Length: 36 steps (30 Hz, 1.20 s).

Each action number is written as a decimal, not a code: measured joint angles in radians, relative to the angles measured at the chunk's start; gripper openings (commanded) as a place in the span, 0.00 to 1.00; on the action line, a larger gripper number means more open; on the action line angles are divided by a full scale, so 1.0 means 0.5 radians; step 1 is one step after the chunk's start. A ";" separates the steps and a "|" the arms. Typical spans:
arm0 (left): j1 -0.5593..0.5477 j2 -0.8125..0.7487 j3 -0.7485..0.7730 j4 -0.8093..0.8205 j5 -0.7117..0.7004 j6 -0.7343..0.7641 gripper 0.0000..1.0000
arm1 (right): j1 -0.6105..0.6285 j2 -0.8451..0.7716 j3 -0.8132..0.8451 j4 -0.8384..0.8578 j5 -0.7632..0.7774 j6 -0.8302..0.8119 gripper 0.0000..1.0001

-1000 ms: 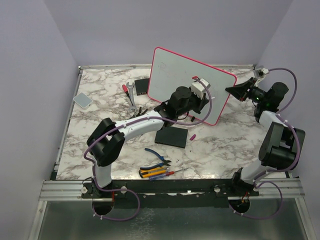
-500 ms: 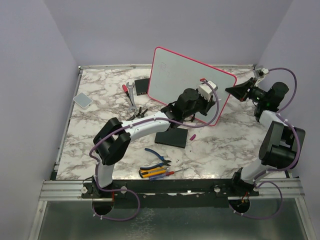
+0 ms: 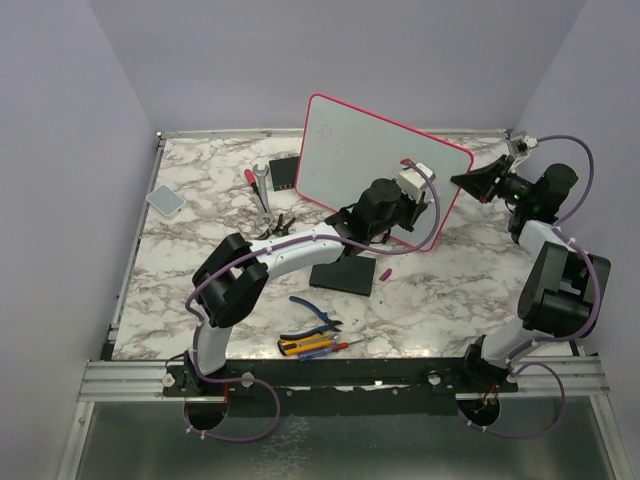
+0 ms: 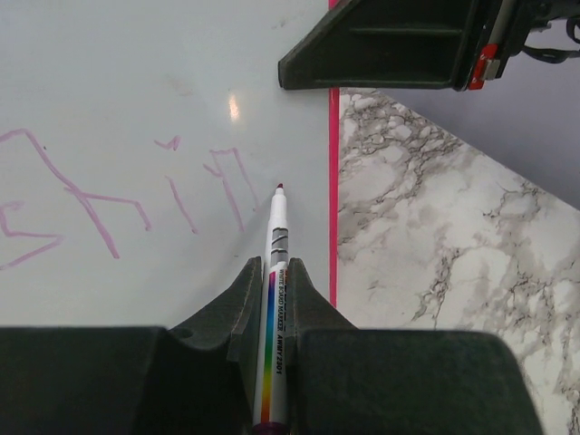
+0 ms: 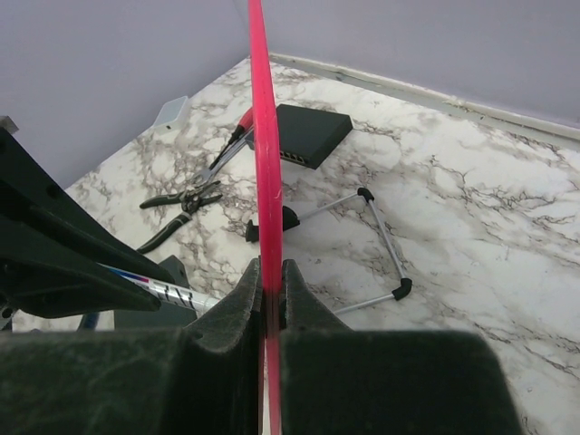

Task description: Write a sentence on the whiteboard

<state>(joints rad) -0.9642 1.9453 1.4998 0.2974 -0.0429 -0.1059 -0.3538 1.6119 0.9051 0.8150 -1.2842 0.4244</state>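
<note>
- Nearest the arm bases, blue-handled pliers [image 3: 318,312] and a bunch of yellow and orange screwdrivers [image 3: 305,346] lie on the marble table [image 3: 450,290].
- Just beyond them, a flat black slab [image 3: 343,274] lies below the left arm's wrist, with a small magenta piece [image 3: 386,271] just to its right.
- The left gripper [image 4: 275,272] is clamped on a marker [image 4: 276,299] with a rainbow stripe. The red tip points at the board, close to its right frame; whether it touches cannot be told.
- The whiteboard [image 3: 350,150] stands tilted mid-table on a wire stand [image 5: 381,227], with its pink frame all round.
- The sentence [image 4: 80,194] shows as thin pink strokes ending just left of the marker tip.
- The right gripper [image 5: 269,272] is closed on the board's right frame edge, which runs between its fingers.
- Behind the board, to its left, are a wrench [image 3: 262,190], a black box [image 3: 285,172] and, well apart at the table's left edge, a grey pad [image 3: 165,199].
</note>
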 measured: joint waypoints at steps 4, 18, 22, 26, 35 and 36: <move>-0.001 0.038 0.012 -0.007 0.000 -0.002 0.00 | 0.000 0.008 0.004 -0.002 -0.002 -0.003 0.01; -0.021 0.113 0.155 -0.020 0.012 -0.020 0.00 | -0.003 0.016 0.008 -0.001 -0.011 -0.005 0.01; -0.023 0.119 0.162 -0.014 0.010 -0.021 0.00 | -0.003 0.019 0.009 -0.001 -0.011 -0.005 0.01; -0.023 0.119 0.162 -0.014 0.005 -0.020 0.00 | -0.003 0.021 0.009 -0.001 -0.011 -0.005 0.01; -0.023 0.112 0.110 0.049 -0.031 -0.066 0.00 | -0.003 0.023 0.010 0.001 -0.011 -0.005 0.01; -0.023 0.108 0.096 0.063 -0.039 -0.074 0.00 | -0.003 0.023 0.010 0.001 -0.011 -0.005 0.01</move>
<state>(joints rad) -0.9756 1.9995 1.5478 0.3290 -0.0624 -0.1429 -0.3553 1.6234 0.9100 0.8154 -1.2900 0.4221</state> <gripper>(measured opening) 0.113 0.050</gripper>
